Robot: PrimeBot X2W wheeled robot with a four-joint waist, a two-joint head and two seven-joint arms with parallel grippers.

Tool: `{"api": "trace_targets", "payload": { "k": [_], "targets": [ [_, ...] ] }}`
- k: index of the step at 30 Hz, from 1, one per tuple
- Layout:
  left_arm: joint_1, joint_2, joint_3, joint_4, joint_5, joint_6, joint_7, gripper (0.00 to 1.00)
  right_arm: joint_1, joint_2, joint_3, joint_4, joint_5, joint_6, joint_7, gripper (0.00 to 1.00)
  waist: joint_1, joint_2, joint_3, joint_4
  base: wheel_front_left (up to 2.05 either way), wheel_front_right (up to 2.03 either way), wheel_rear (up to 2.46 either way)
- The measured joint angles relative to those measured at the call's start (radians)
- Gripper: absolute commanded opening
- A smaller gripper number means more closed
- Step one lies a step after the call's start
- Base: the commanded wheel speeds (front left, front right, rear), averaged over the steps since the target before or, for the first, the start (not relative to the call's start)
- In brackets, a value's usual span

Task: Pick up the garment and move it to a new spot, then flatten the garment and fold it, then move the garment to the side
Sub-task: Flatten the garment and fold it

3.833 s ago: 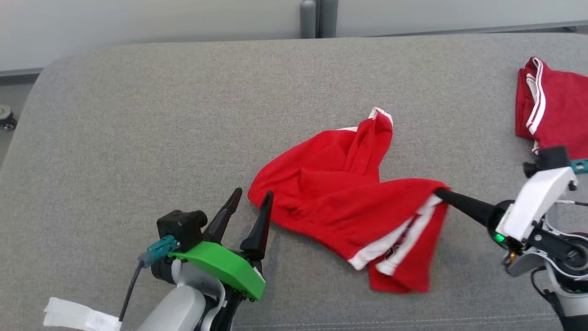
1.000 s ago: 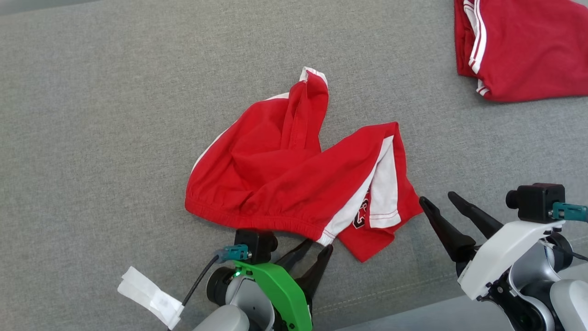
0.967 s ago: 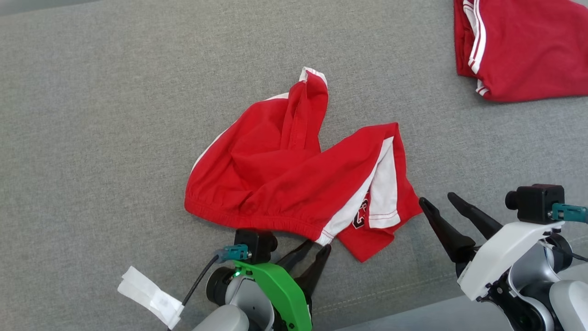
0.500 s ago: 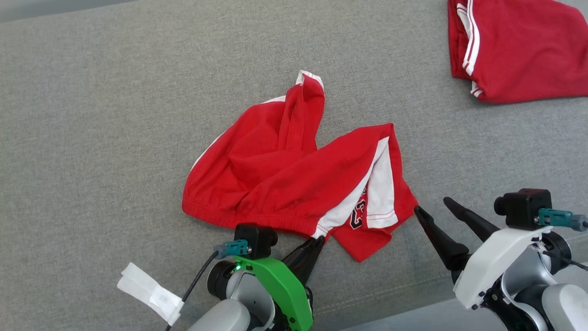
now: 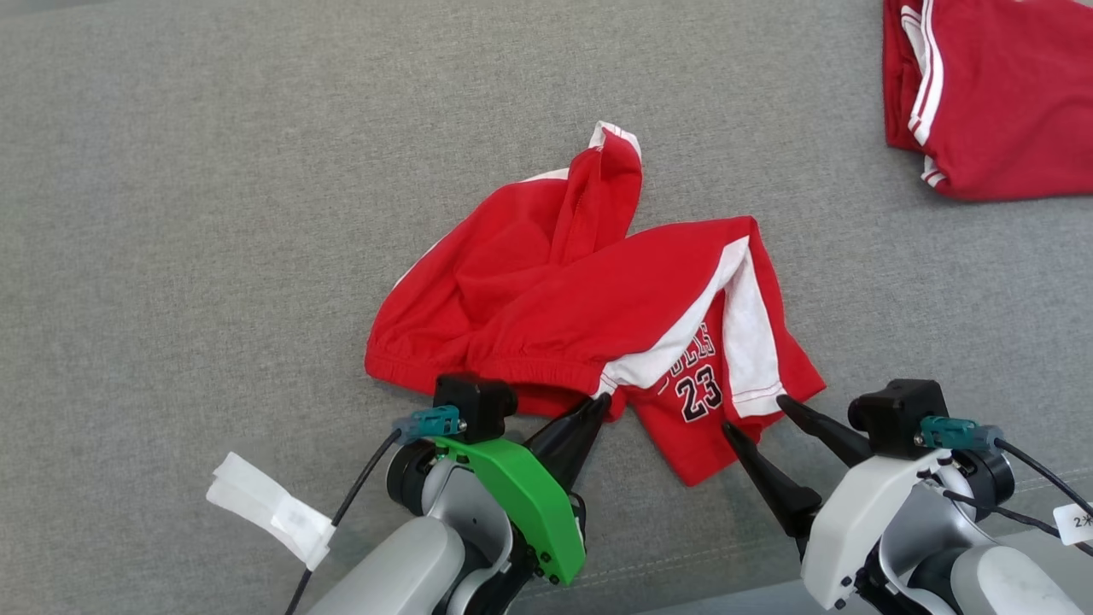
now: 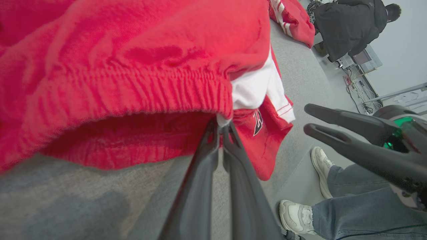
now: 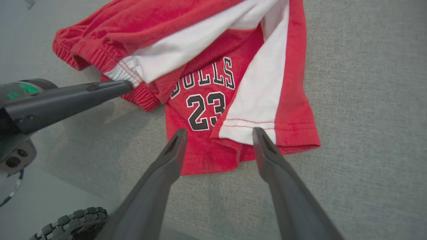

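The garment [image 5: 598, 299] is a pair of red shorts with white side stripes and a "BULLS 23" print, lying crumpled on the grey cushioned surface [image 5: 171, 213]. My left gripper [image 5: 600, 401] is shut on the elastic waistband where it meets the white stripe. In the left wrist view its tips [image 6: 220, 125] pinch that edge of the garment [image 6: 133, 66]. My right gripper [image 5: 753, 412] stands open at the printed leg's hem. In the right wrist view its fingers [image 7: 219, 130] straddle the hem of the garment [image 7: 206, 96], beside the left gripper [image 7: 128, 85].
A second red garment [image 5: 999, 94] lies at the far right of the surface. The surface's front edge runs just behind both wrists. A white tag [image 5: 265, 512] hangs from the left arm's cable. A person's shoes [image 6: 320, 163] stand beside the surface.
My left gripper has closed on the waistband corner. The right gripper has moved left up to the leg hem, now open. The printed leg now shows its whole number. The camera has shifted.
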Motion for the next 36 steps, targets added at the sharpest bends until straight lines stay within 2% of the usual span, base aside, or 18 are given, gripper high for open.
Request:
{"api": "trace_targets", "payload": {
  "k": [10, 20, 35, 36],
  "targets": [
    [-0.003, 0.002, 0.011, -0.012, 0.000, 0.000, 0.001, 0.00, -0.036, 0.036, -0.025, 0.088, -0.012, -0.029, -0.034, 1.00, 0.0000, 0.0000, 0.021, 0.036, 0.00, 0.00, 0.00],
    [-0.003, 0.019, 0.029, -0.020, 0.000, 0.006, 0.002, 0.00, -0.044, 0.084, -0.050, 0.142, 0.019, -0.046, -0.069, 1.00, 0.0000, 0.0000, 0.025, 0.022, 0.00, 0.00, 0.00],
    [-0.003, 0.032, 0.032, -0.038, 0.000, 0.011, 0.009, 0.00, -0.082, 0.097, -0.054, 0.231, 0.027, -0.043, -0.105, 1.00, 0.0000, 0.0000, 0.033, 0.024, 0.00, 0.00, 0.00],
    [-0.003, 0.032, 0.034, -0.038, 0.000, 0.011, 0.008, 0.00, -0.084, 0.097, -0.054, 0.234, 0.027, -0.041, -0.108, 0.95, 0.0000, 0.0000, 0.033, 0.025, 0.00, 0.00, 0.00]
  ]
}}
